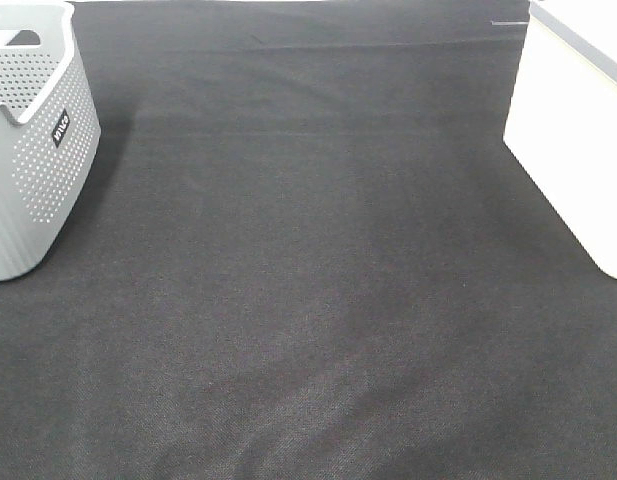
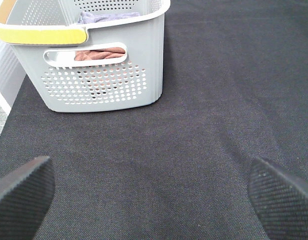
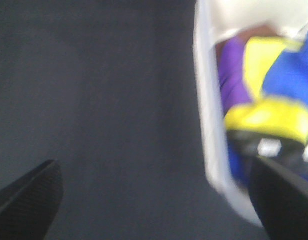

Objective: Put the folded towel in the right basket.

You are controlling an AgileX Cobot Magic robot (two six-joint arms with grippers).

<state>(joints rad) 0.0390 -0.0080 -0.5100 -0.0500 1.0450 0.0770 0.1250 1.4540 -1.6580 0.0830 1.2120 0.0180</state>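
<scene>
**Right basket loaded with cloth; both grippers spread and empty**

Task item: the right wrist view, which is blurred, shows a bundle of cloth [image 3: 266, 75] in yellow, blue and purple lying inside the white basket [image 3: 209, 125]. Whether this bundle is the folded towel cannot be told from the blur. It lies ahead of the right gripper [image 3: 158, 200], toward the side of one fingertip [image 3: 281, 200], with the basket's wall between it and the open cloth surface.

Right gripper: jaws stand wide apart, nothing between them. One finger sits over the basket's edge, the other over the dark table cover [image 1: 318, 300].

Left gripper [image 2: 154, 197]: jaws likewise wide apart, nothing held. Directly ahead of it, and somewhat to one side, stands the grey perforated basket [image 2: 99, 85] with a yellow handle [image 2: 41, 36]. Reddish-brown fabric [image 2: 96, 53] shows through the handle slot, and a greyish-lilac piece [image 2: 106, 17] lies higher inside.

Overhead view: the grey basket stands at the left edge, the white basket at the right edge, well apart, with dark cover between them. Neither arm appears in this view.
</scene>
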